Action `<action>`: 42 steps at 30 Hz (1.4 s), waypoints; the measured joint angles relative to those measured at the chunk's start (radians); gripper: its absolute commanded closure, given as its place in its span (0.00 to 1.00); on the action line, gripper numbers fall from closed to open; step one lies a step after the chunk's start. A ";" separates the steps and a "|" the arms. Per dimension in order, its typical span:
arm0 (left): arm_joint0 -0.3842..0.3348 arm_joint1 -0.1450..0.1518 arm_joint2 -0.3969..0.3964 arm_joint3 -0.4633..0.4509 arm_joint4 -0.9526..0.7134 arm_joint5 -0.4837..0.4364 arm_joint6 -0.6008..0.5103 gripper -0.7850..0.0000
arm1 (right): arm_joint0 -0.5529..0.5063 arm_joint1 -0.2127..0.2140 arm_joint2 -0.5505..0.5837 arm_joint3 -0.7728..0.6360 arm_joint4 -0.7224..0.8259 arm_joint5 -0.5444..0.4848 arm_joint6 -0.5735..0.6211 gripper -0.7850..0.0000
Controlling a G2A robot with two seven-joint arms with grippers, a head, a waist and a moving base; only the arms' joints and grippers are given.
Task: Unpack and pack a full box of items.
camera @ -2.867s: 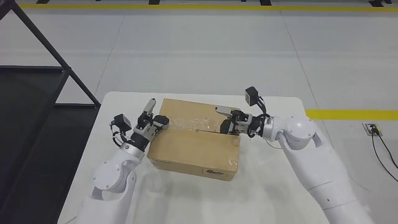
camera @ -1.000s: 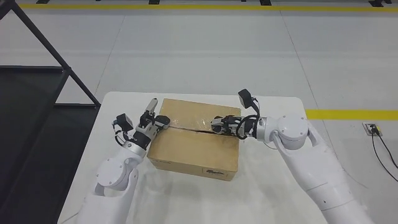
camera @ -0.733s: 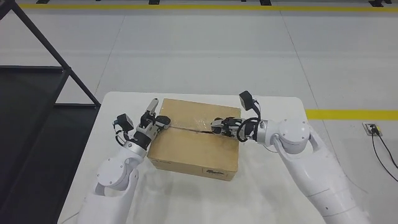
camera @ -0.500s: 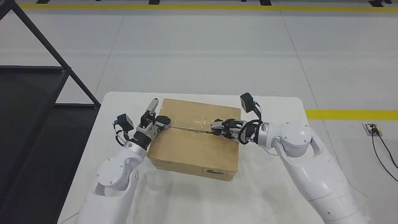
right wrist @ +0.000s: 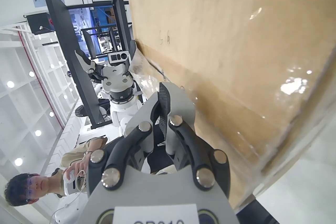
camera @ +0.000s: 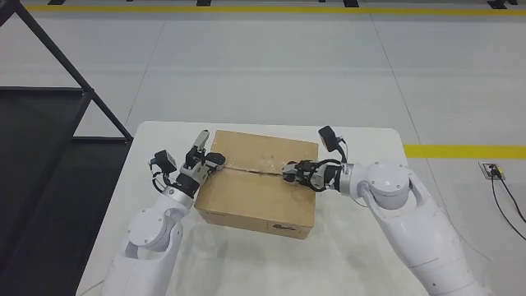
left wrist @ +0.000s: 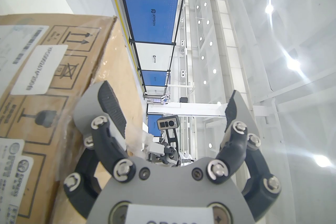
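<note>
Since the earliest frame the right gripper (camera: 289, 168) had slid a little inward along the top of the box (camera: 259, 197), and over the last second it had eased back toward the box's right end. The left gripper (left wrist: 170, 99) and the box had kept their places.

The box lay closed near the middle of the white table (camera: 353, 247), its flaps meeting in a seam (camera: 251, 167) that ran across the top from end to end, with clear tape (right wrist: 147, 78) along it.

The right gripper rested low over that seam near the right end. Its fingers (right wrist: 164, 101) were pressed together. Whether any tape was caught between them could not be told.

The left gripper sat at the box's left end, by the top edge. Its fingers stood wide apart and held nothing. One pad (left wrist: 111, 104) lay against the cardboard end face, where the tape was crumpled, and the other finger stood out in open air away from the box.
</note>
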 measured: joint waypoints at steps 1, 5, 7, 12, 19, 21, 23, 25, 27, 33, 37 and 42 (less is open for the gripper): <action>0.000 0.000 0.000 -0.001 -0.001 0.000 0.000 0.00 | -0.002 0.001 0.000 -0.004 -0.007 0.005 -0.004 1.00; 0.001 0.000 0.002 -0.002 -0.003 0.000 0.001 0.00 | -0.009 0.005 -0.001 -0.024 -0.037 0.030 -0.012 1.00; 0.001 0.000 0.003 -0.002 -0.002 0.000 0.001 0.00 | -0.011 0.006 0.000 -0.032 -0.043 0.036 -0.012 1.00; 0.001 0.001 0.005 -0.003 -0.001 0.001 0.002 0.00 | -0.018 0.010 0.003 -0.046 -0.050 0.048 -0.011 1.00; 0.001 0.001 0.009 -0.002 -0.002 -0.001 0.004 0.00 | -0.034 0.015 0.017 -0.076 -0.046 0.041 -0.014 1.00; 0.001 0.001 0.010 -0.002 -0.002 -0.001 0.003 0.00 | -0.041 0.016 0.020 -0.086 -0.051 0.047 -0.021 1.00; 0.000 0.001 0.010 -0.001 -0.003 -0.002 0.002 0.00 | -0.044 0.018 0.019 -0.092 -0.062 0.063 -0.021 1.00; 0.000 0.001 0.010 -0.001 -0.003 -0.002 0.002 0.00 | -0.045 0.019 0.017 -0.094 -0.074 0.079 -0.022 1.00; 0.000 0.001 0.010 -0.002 -0.004 -0.002 0.003 0.00 | -0.044 0.020 0.013 -0.096 -0.085 0.092 -0.024 1.00; 0.001 0.002 0.009 -0.003 -0.005 -0.001 0.004 0.00 | -0.039 0.022 -0.001 -0.104 -0.110 0.108 -0.012 0.91; 0.002 0.003 0.009 -0.003 -0.006 -0.002 0.003 0.00 | -0.037 0.024 -0.014 -0.115 -0.142 0.110 -0.014 0.78; 0.004 0.003 0.009 -0.005 -0.010 -0.003 0.004 0.00 | -0.039 0.025 -0.021 -0.133 -0.168 0.111 -0.026 0.79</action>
